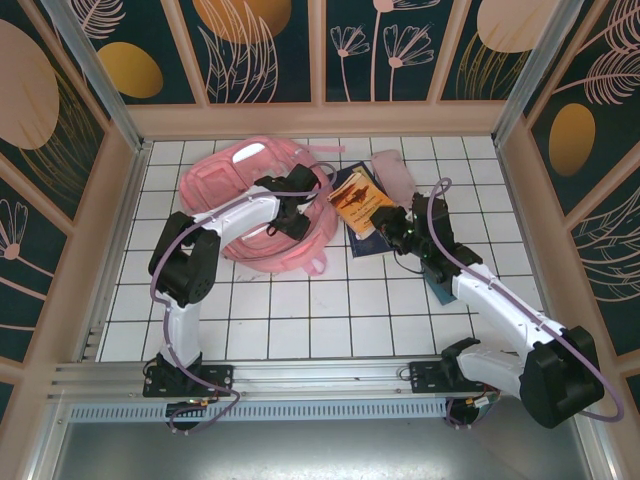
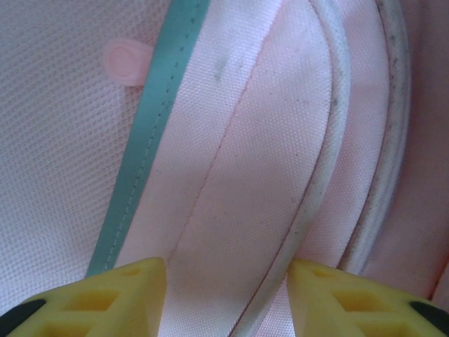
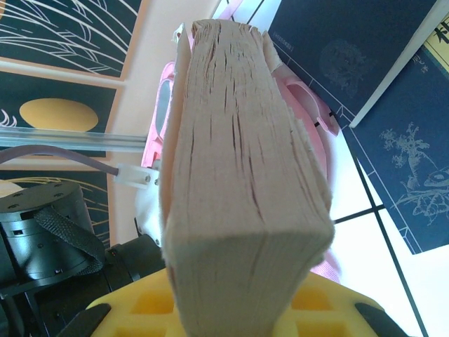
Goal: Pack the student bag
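Note:
The student bag (image 1: pixel 240 195) is a big pink backpack lying flat at the back left of the tiled table. My left gripper (image 1: pixel 293 217) is down on its right side. In the left wrist view the left gripper (image 2: pixel 226 298) stands open, its yellow fingertips (image 2: pixel 130 295) either side of a pink panel edged with white piping (image 2: pixel 330 140). My right gripper (image 1: pixel 396 224) is shut on a thick orange-covered book (image 1: pixel 362 205), held just right of the bag. In the right wrist view the book's page edge (image 3: pixel 242 140) rises from the right gripper (image 3: pixel 238 312), with the bag (image 3: pixel 312 105) behind it.
Dark blue books (image 1: pixel 368 240) lie under and beside the held book, also seen as dark blue books (image 3: pixel 351 56). A small pink pouch (image 1: pixel 392 172) lies at the back. A teal flat item (image 1: pixel 438 282) sits under the right arm. Wooden walls (image 1: pixel 320 118) enclose the table.

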Motion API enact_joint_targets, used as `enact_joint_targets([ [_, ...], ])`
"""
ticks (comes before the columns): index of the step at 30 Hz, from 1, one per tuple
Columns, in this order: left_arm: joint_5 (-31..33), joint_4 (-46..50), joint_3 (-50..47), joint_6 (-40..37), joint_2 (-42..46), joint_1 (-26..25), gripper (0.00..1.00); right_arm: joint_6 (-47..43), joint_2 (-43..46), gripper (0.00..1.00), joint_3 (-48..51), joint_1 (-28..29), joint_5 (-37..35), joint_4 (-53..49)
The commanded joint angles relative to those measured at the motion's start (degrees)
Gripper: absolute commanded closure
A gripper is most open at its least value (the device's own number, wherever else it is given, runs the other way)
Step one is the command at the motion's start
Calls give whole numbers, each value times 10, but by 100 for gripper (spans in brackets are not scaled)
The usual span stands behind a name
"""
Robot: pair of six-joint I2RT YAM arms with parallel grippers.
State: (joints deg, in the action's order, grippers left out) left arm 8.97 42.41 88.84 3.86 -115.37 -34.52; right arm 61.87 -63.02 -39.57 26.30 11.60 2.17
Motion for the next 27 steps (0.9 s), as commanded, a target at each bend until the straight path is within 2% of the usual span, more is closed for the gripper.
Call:
enact_joint_targets([
  [1,-27,37,4,-28,-17,0,41,5,11,82,-4,5,-2,13],
  [6,-43,23,-5,-39,-4,0,36,3,9,82,-5,5,-3,11],
  [10,53,21,4,-22,-16,0,51,4,5,82,-5,6,-3,12],
  [16,33,29,26,-32,-35,-10,58,5,2,82,-7,7,-7,12],
  [20,50,25,33,-33,-31,-12,78,3,4,82,-9,7,-14,5],
  [25,65,-6,31,-27,35,-12,93,-10,16,82,-12,6,-30,-15],
  [26,70,-18,25,-23,55,-12,100,-17,18,83,-12,6,-28,-13],
  [27,75,-30,19,-21,74,-13,100,-24,21,83,-12,6,-23,-11],
])
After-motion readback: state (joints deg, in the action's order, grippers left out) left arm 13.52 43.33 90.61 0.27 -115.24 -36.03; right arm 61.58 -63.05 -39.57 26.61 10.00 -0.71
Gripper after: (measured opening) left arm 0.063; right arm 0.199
